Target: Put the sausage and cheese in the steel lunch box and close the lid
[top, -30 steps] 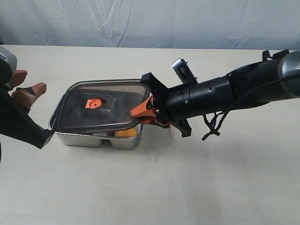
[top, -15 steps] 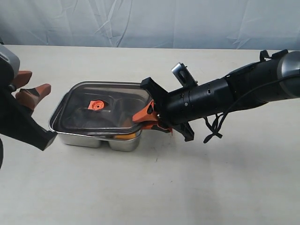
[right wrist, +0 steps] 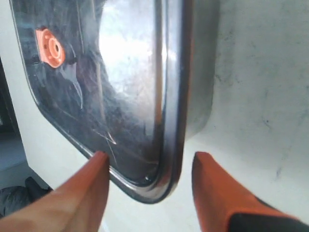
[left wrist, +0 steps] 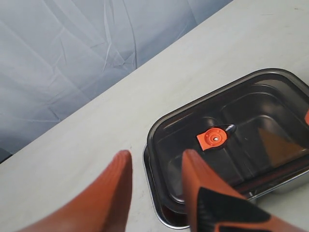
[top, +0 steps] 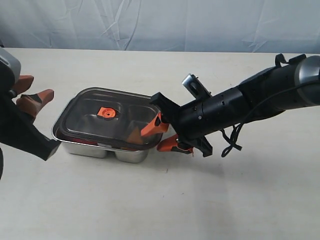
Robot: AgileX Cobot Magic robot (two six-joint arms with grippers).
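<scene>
The dark smoky lid [top: 107, 120] lies flat on the steel lunch box [top: 107, 150], its orange valve [top: 105, 113] facing up. My right gripper [top: 154, 139] is open at the box's right end, one finger over the lid's corner and one beside the box wall. In the right wrist view the lid [right wrist: 120, 72] corner sits between the spread fingers of the right gripper [right wrist: 150, 155], untouched. A dim orange-brown wedge, the cheese [left wrist: 277, 145], shows through the lid. The sausage is hidden. My left gripper [top: 31, 90] stands open left of the box, holding nothing.
The box stands on a pale table [top: 150, 200] with a grey cloth backdrop [top: 160, 25] behind. The right arm [top: 240, 107] stretches in from the right edge, with a black cable hanging under it.
The lid has dropped from a tilt at its right end to lie flat on the box. My right gripper has opened and let it go. The left arm has barely moved.
</scene>
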